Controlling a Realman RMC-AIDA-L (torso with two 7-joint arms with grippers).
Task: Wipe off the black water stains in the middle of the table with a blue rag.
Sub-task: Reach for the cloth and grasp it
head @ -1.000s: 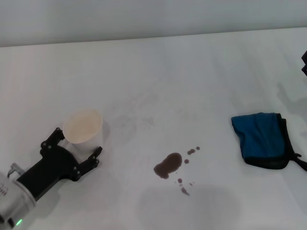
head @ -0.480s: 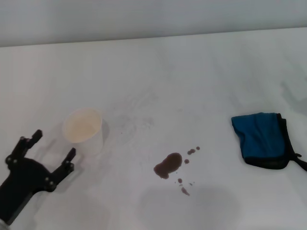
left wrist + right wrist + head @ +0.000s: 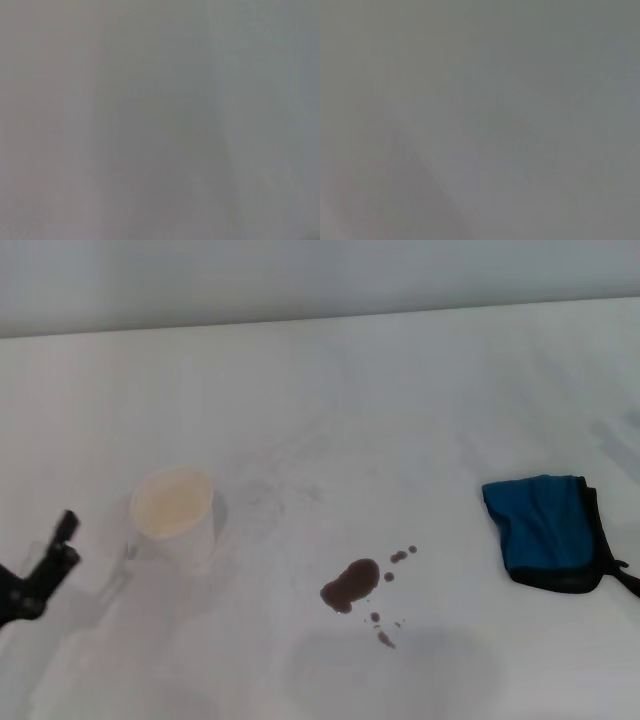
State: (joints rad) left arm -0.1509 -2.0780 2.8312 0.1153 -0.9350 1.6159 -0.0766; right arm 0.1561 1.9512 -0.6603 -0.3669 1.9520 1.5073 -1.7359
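A: Where does the wipe stand?

B: Not begun, as far as I can judge. The black water stains [image 3: 350,585] lie whole on the table [image 3: 400,390]: one dark oblong blotch with small droplets scattered close around it, no smear through any of them.

A: And the blue rag [image 3: 545,530]?

B: It lies bunched on the table, well apart from the stains and touched by nothing. No finger is anywhere near it.

A: Which grippers can you see?

B: Only the left gripper [image 3: 40,575], a dark sliver at the frame's edge in the head view. One fingertip shows, so whether its fingers are spread or pressed together, I cannot tell. A white paper cup [image 3: 175,515] stands upright near that fingertip, apart from it, between it and the stains. The rag is far across from it, beyond the stains.

A: The right gripper?

B: Out of sight in every view; both wrist views give only plain grey.

A: So what is left?

B: Everything, I would say: reach the rag, grasp it, carry it to the blotch and rub until blotch and droplets are gone.
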